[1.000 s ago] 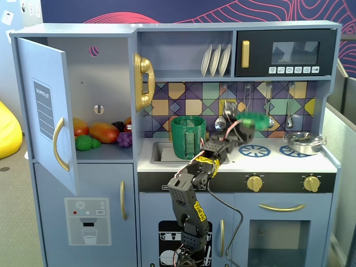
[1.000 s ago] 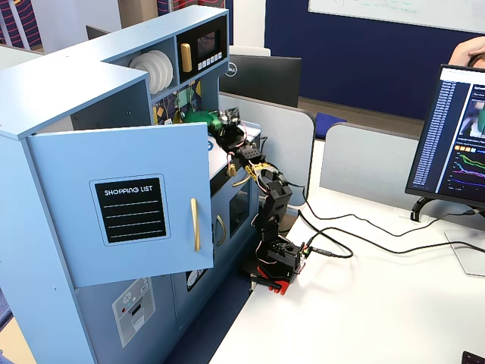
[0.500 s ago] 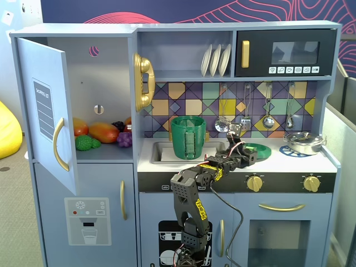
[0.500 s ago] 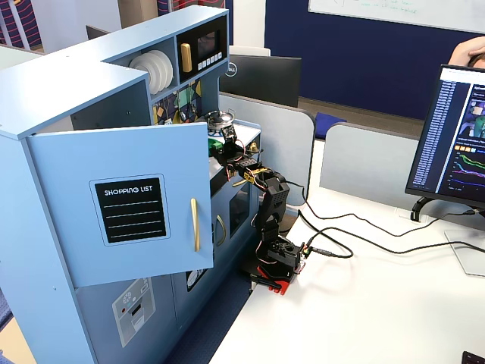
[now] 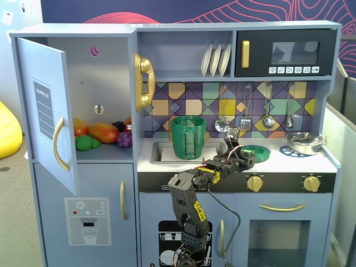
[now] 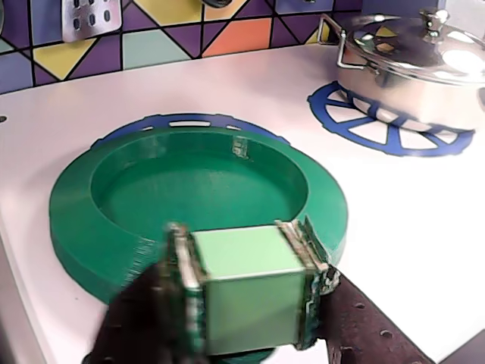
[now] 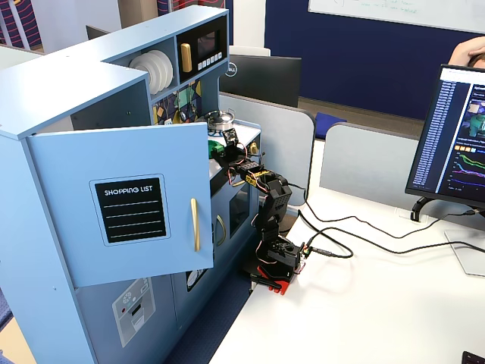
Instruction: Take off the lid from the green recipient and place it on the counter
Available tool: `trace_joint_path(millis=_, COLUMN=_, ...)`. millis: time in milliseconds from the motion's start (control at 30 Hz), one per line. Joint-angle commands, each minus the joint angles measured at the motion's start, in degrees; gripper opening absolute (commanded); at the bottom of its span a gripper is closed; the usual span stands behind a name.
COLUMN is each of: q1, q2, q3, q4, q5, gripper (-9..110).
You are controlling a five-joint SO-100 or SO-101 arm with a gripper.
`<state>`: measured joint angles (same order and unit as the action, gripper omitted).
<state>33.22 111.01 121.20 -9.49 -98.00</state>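
The lid [image 6: 83,227], a flat round green disc, lies on the pale counter [image 6: 409,220] over a blue burner ring; it also shows in a fixed view [image 5: 259,150]. My gripper [image 6: 246,292] is at the lid's near rim, its jaws pressed against both sides of a pale green handle block [image 6: 242,258]. The left jaw is blurred. In a fixed view the gripper [image 5: 245,159] sits at the lid's left edge. The green recipient [image 5: 188,136], a tall cylinder with a ribbed strap, stands uncovered in the sink recess to the left. The other fixed view shows the arm [image 7: 269,205].
A silver pot with its lid [image 6: 417,61] sits on the right burner ring [image 6: 379,129], also seen in a fixed view [image 5: 305,142]. Utensils hang on the tiled back wall [image 5: 245,111]. The fridge door [image 5: 47,111] stands open at the left.
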Motion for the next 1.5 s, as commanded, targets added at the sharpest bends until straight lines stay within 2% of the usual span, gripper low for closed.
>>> trace_joint_path(millis=0, q1=-0.2, q2=3.0, q3=-2.3, q4=-0.8, q5=2.2, gripper=29)
trace_joint_path(millis=133, q1=-0.6, q2=6.9, q3=-5.8, q4=-3.8, q5=2.3, gripper=31)
trace_joint_path(millis=200, q1=-0.4, q2=12.6, q3=-7.9, q4=-0.2, q5=2.3, gripper=30)
trace_joint_path(millis=300, q1=-0.1, q2=26.2, q3=-8.7, q4=17.6, q5=3.0, gripper=28)
trace_joint_path(millis=400, q1=-1.8, q2=40.5, q3=-6.1, q4=46.2, q5=4.6, gripper=27)
trace_joint_path(millis=433, q1=-2.6, q2=44.6, q3=-2.6, q4=52.2, q5=5.0, gripper=28)
trace_joint_path(millis=567, q1=-5.6, q2=55.4, q3=14.1, q4=73.1, q5=-6.3, gripper=32)
trace_joint_path(millis=633, q1=-10.3, q2=58.4, q3=20.7, q4=78.9, q5=-2.2, gripper=30)
trace_joint_path(millis=733, q1=-18.5, q2=61.3, q3=30.2, q4=79.3, q5=4.7, gripper=28)
trace_joint_path(millis=933, q1=-28.2, q2=64.8, q3=43.3, q4=77.6, q5=7.8, gripper=24)
trace_joint_path(millis=1067, q1=-30.8, q2=67.8, q3=48.9, q4=78.4, q5=9.2, gripper=23)
trace_joint_path(millis=1367, q1=-33.6, q2=69.8, q3=50.4, q4=92.5, q5=9.0, gripper=14)
trace_joint_path(millis=1467, q1=-33.0, q2=70.0, q3=50.4, q4=96.0, q5=7.4, gripper=4)
